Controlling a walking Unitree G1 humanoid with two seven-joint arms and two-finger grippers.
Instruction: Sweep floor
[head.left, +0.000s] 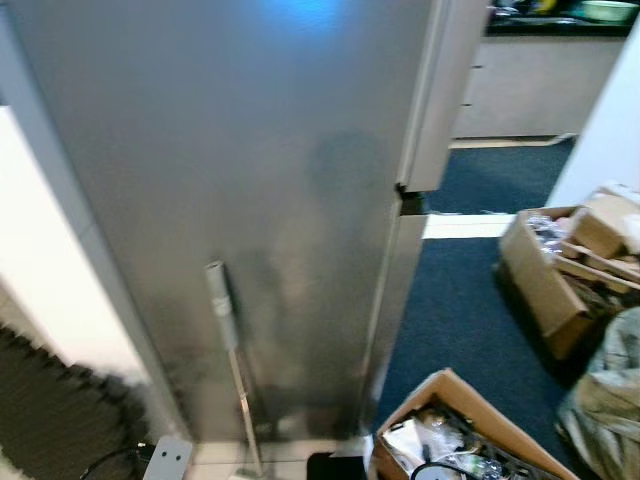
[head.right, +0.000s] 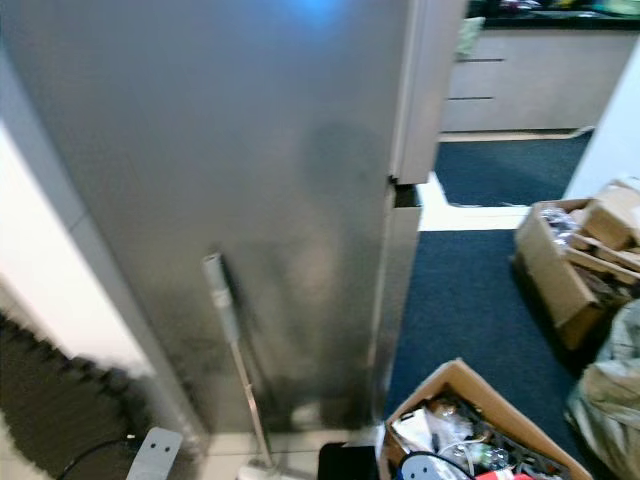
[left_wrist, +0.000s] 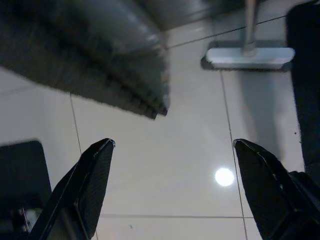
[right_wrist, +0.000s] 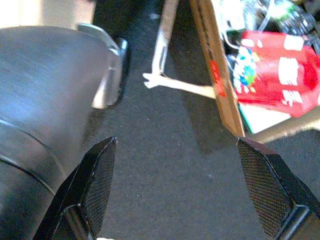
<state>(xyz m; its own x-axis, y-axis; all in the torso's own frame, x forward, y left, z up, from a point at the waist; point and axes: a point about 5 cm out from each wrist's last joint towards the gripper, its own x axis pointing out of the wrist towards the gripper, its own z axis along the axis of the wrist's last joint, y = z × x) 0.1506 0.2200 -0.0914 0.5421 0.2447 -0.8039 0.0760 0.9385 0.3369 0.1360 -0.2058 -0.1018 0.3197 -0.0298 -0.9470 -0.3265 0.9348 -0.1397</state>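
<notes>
A broom (head.left: 232, 350) with a grey grip and a thin metal pole leans upright against the side of a tall steel fridge (head.left: 230, 180). Its white head (left_wrist: 249, 56) rests on the pale tiled floor (left_wrist: 165, 170), as the left wrist view shows. My left gripper (left_wrist: 172, 187) hangs open above those tiles, some way short of the broom head, with nothing between its fingers. Over dark blue carpet (right_wrist: 160, 165) my right gripper (right_wrist: 175, 187) is open too, next to a cardboard box (right_wrist: 215, 70).
An open cardboard box of clutter (head.left: 460, 435) stands on the carpet at the lower right, and a second box (head.left: 565, 270) and a grey bag (head.left: 615, 390) farther right. A dark ribbed mat (head.left: 50, 410) lies lower left. Kitchen cabinets (head.left: 540, 85) are beyond.
</notes>
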